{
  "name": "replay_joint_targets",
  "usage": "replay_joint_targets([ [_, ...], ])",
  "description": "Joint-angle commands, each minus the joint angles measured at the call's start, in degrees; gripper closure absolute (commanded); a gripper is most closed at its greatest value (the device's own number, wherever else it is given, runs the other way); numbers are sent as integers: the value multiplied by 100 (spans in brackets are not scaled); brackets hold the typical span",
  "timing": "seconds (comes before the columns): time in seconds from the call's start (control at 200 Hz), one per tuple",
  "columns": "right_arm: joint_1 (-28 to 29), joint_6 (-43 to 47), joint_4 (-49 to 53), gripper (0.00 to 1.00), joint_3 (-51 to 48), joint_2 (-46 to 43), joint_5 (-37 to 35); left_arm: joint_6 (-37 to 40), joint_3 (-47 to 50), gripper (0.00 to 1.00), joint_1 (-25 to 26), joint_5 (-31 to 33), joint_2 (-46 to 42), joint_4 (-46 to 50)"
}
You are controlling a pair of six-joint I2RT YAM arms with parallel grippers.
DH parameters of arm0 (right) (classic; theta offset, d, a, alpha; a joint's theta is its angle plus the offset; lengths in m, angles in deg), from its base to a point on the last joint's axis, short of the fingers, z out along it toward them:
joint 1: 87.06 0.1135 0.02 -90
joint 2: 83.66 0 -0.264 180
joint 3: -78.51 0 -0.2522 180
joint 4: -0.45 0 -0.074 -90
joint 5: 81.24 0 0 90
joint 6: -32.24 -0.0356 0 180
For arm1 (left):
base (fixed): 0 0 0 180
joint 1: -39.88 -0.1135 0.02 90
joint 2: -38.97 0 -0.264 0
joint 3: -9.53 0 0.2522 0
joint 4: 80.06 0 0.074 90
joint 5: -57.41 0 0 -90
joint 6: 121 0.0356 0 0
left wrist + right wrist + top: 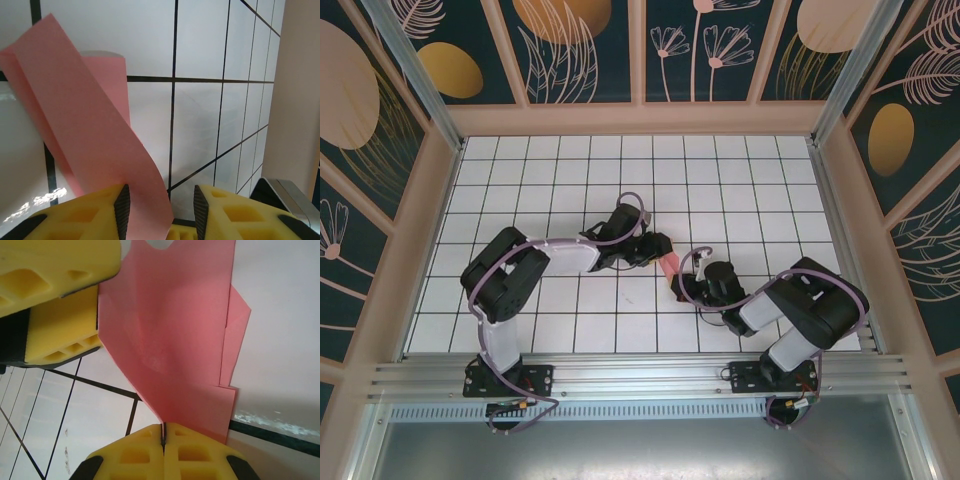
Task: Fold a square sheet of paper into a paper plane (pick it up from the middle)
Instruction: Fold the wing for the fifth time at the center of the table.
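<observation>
We note a white grid-tiled table enclosed by dark teal floral wall panels in pale wooden framing; aluminium rail along near edge.

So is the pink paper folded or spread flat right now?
Folded: the paper shows overlapping layers with stepped edges in the right wrist view, and a narrow creased strip in the left wrist view.
</observation>
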Motion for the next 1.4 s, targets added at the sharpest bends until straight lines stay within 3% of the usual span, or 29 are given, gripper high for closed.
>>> replay_joint_targets([
  [0.0,-11,130,451,98,136,-4,204,173,-202,59,4,-80,198,63],
  [0.41,7,423,1715,82,482,-639,75,451,-493,60,3,-53,491,542],
  [0.58,8,440,2134,80,554,-955,-62,516,-552,60,0,-64,485,593],
  [0.721,10,471,2520,83,759,-989,-15,570,-607,60,5,-68,472,657],
  [0.926,-4,394,2619,100,818,-970,-32,629,-676,60,8,-73,474,734],
  [1.236,-37,261,2115,100,504,-909,150,648,-686,57,5,32,185,815],
  [1.396,-37,428,1968,100,401,-839,249,593,-448,48,5,105,-147,619],
])
